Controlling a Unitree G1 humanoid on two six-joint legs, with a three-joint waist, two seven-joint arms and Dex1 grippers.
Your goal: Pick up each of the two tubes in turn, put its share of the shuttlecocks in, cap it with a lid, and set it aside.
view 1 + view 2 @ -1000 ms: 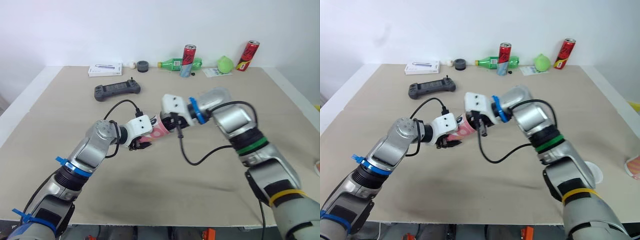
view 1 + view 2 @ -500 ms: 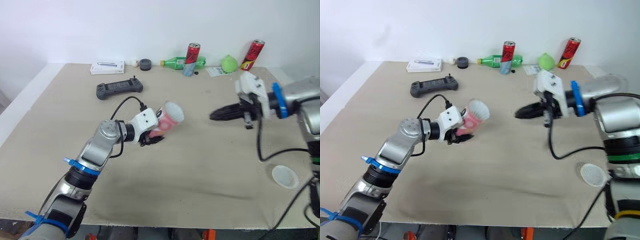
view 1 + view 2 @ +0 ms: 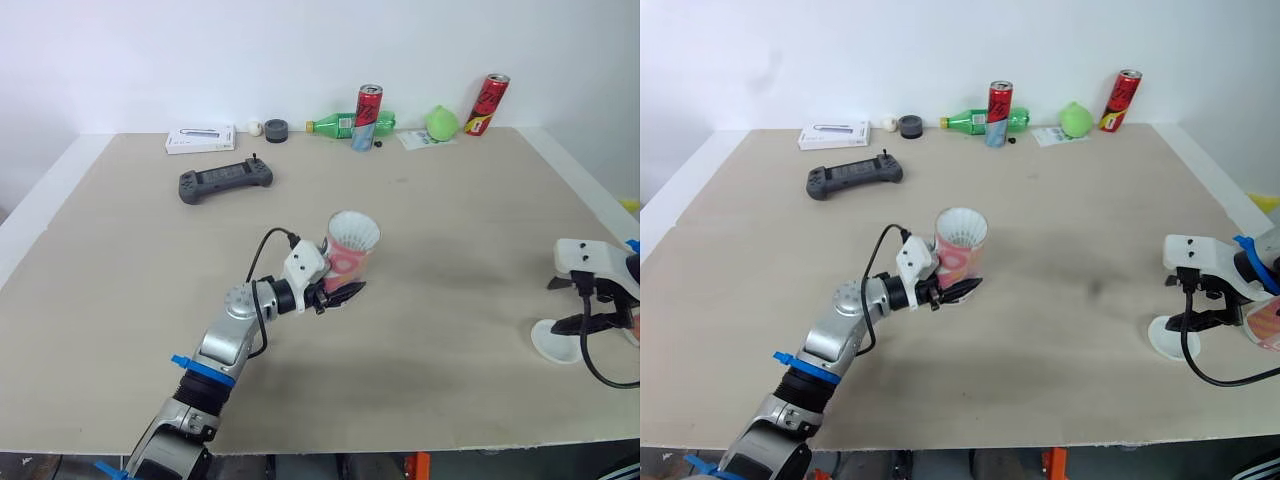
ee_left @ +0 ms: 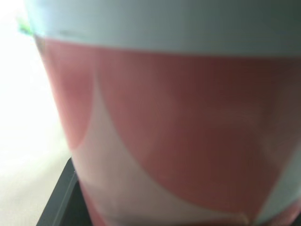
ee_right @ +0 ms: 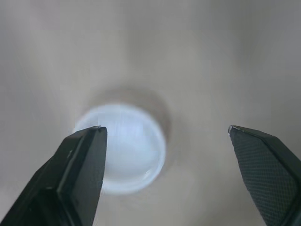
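Pink tube [image 3: 350,256] in left pincer [image 3: 348,291], mouth up

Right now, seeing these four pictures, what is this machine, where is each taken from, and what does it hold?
It is a two-armed robot. The two wide pictures come from cameras on its head, the two close ones from its wrists. Its left end effector grips a pink and white tube, open end up. Its right end effector hangs open over a white lid on the table. Farther back are a game controller, a green bottle and a white box.
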